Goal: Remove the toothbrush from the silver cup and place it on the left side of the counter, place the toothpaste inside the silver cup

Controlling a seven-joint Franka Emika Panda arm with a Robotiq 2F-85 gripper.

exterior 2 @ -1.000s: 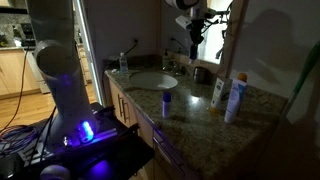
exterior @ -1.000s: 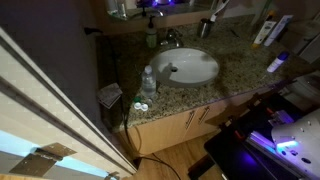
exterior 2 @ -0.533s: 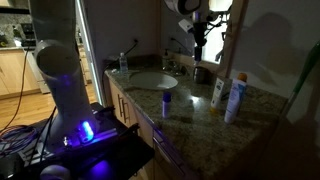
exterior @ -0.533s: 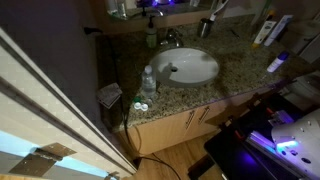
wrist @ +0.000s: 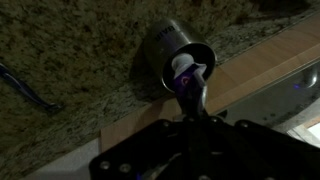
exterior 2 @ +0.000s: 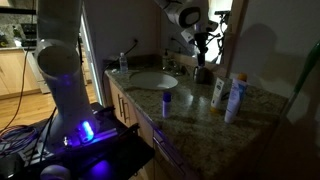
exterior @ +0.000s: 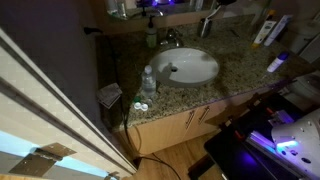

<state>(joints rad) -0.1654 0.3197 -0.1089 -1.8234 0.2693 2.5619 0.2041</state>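
The gripper [wrist: 196, 118], closed on the toothpaste, hangs over the silver cup [wrist: 168, 45] at the counter's [wrist: 70, 60] back; an off-centre placement could topple the cup.

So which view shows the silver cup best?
The wrist view: the silver cup sits close and central, with its open mouth and the toothpaste tube inside clear. In both exterior views the silver cup is small, dim and far off.

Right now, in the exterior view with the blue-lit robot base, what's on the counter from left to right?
clear bottle → sink → small purple-topped container → silver cup → white tube → tall white bottle
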